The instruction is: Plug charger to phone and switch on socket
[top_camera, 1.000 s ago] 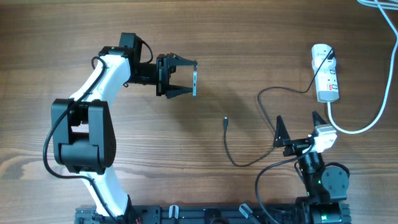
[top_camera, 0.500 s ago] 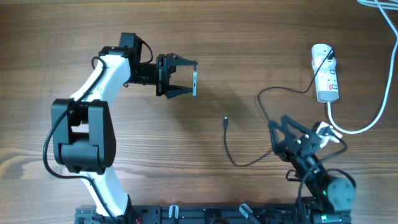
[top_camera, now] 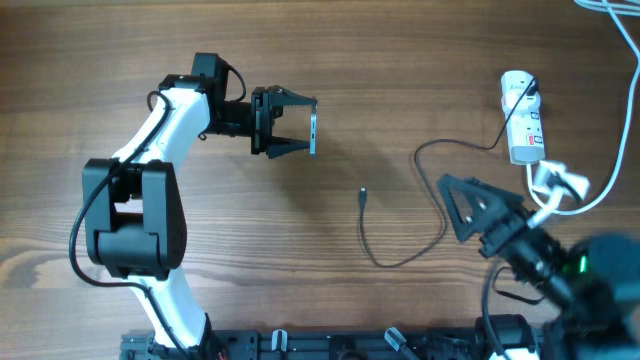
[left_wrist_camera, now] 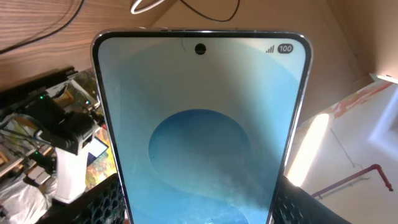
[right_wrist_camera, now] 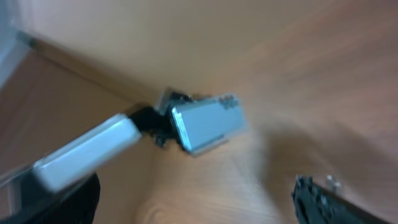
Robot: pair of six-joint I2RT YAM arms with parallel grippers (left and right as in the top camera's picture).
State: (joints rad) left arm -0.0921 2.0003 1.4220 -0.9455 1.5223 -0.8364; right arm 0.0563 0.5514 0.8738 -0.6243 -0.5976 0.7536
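Observation:
My left gripper (top_camera: 305, 125) holds the phone (top_camera: 313, 133) on edge above the table, its jaws shut on the phone's two long sides. The left wrist view is filled by the phone's cyan screen (left_wrist_camera: 199, 118), with black fingers (left_wrist_camera: 106, 200) at both lower corners. The charger's black connector tip (top_camera: 363, 196) lies on the wood, and its thin cable (top_camera: 400, 262) loops right and up to the socket (top_camera: 524, 120). My right gripper (top_camera: 450, 208) hovers open and blurred beside that loop, nothing between its fingers (right_wrist_camera: 326, 202). Its view shows the phone (right_wrist_camera: 208, 124) far off.
A thick white cord (top_camera: 600, 190) curves from the socket to the table's top right corner. The left arm's black base (top_camera: 234, 343) stands at the left. A black rail (top_camera: 330, 345) runs along the front edge.
The right arm has swung up and to the right from the front edge, with its open jaws now pointing left. The left arm and the phone have not moved.

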